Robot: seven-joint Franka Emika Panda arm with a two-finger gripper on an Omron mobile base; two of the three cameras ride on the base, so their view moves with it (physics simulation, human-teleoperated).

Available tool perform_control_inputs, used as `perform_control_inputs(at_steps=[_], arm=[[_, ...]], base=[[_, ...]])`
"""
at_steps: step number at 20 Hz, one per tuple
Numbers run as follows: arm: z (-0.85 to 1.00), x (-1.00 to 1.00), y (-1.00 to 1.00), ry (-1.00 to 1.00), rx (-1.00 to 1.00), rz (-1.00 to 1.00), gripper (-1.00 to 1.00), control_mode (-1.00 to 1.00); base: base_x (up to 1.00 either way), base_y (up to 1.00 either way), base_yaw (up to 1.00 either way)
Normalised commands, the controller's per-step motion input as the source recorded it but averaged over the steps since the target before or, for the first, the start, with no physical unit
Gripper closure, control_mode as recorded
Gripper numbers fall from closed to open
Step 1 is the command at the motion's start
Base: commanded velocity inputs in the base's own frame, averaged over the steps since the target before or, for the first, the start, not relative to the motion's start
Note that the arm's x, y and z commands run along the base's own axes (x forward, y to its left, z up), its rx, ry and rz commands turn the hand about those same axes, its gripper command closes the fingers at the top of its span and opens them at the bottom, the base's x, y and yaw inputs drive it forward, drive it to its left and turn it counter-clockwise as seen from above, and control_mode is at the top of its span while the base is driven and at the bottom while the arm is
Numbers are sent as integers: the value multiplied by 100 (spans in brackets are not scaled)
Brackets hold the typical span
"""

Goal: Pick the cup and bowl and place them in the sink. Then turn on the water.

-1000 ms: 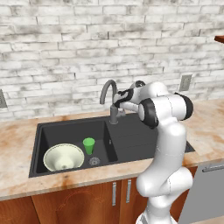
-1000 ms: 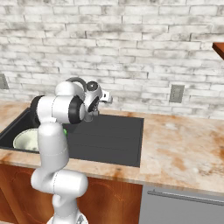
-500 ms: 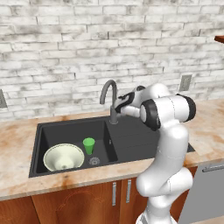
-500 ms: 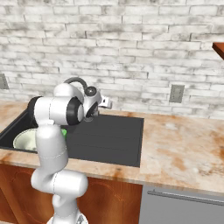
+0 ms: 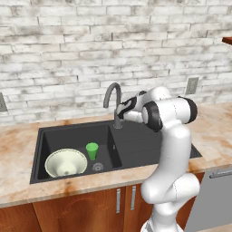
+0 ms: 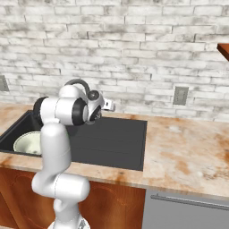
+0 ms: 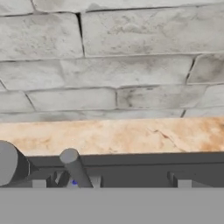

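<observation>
While the cup (image 5: 92, 150) and bowl (image 5: 66, 162) sit side by side in the sink's (image 5: 136, 147) left basin, the gripper (image 5: 121, 110) hovers by the faucet (image 5: 113, 102) base (jaw state: cannot tell).

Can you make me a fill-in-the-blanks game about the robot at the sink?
1. The green cup stands inside the ___.
2. Next to the cup lies a wide, pale ___.
3. The wall behind the faucet is made of ___.
4. The gripper is close to the ___.

Missing words: sink; bowl; bricks; faucet
</observation>
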Motion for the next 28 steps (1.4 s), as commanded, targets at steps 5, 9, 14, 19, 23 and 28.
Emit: perform_control_inputs(at_steps=[5, 9, 14, 19, 23, 28], arm=[[-30, 73, -1, 0, -2, -2, -100, -100], [-4, 96, 0, -1, 0, -1, -100, -100], [-72, 77, -2, 0, 0, -9, -100, -100], [-100, 22, -88, 8, 2, -47, -100, -100], [-100, 0, -100, 23, 3, -65, -100, -100], [-100, 0, -100, 30, 1, -63, -100, -100]], base=[[0, 0, 0], [0, 0, 0], [0, 0, 0], [0, 0, 0], [0, 0, 0], [0, 0, 0]])
